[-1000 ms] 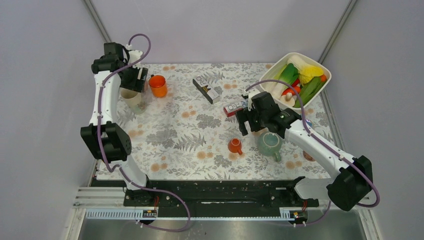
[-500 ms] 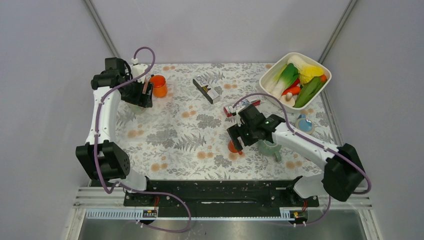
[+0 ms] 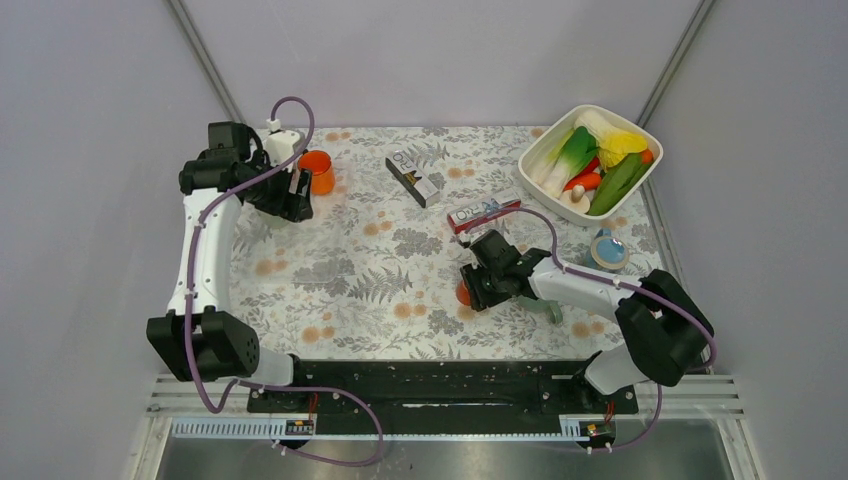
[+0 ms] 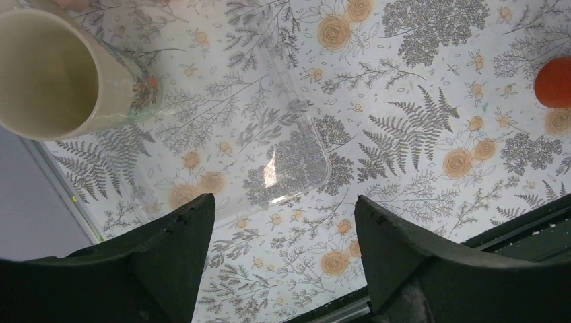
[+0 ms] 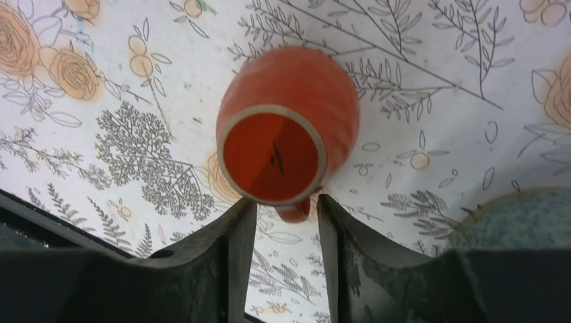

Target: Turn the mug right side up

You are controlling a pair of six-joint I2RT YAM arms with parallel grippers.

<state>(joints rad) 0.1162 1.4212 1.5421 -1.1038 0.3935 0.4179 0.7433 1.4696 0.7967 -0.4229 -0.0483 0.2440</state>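
The small orange mug [image 5: 286, 128] stands upside down on the flowered cloth, its unglazed base ring facing up and its handle [image 5: 296, 212] pointing toward the wrist. My right gripper [image 5: 286, 200] is low over it, and the jaws stand narrow on either side of the handle with small gaps showing. In the top view the right gripper [image 3: 472, 288] covers most of the mug [image 3: 462, 293]. My left gripper [image 3: 290, 195] hangs open over the far left of the table; in the left wrist view this gripper [image 4: 284, 200] holds nothing.
A green mug [image 3: 548, 292] sits just right of the orange one. A cream cup [image 4: 47, 67], a clear plastic tray [image 4: 269, 155] and an orange cup [image 3: 317, 172] lie under the left arm. A white bowl [image 3: 648, 150] of vegetables, two boxes [image 3: 413, 177] [image 3: 483, 212] and a blue mug [image 3: 608, 250] stand farther back.
My right arm came down and to the left onto the mug, and its jaws narrowed from wide open around the handle. The left arm shifted slightly right.
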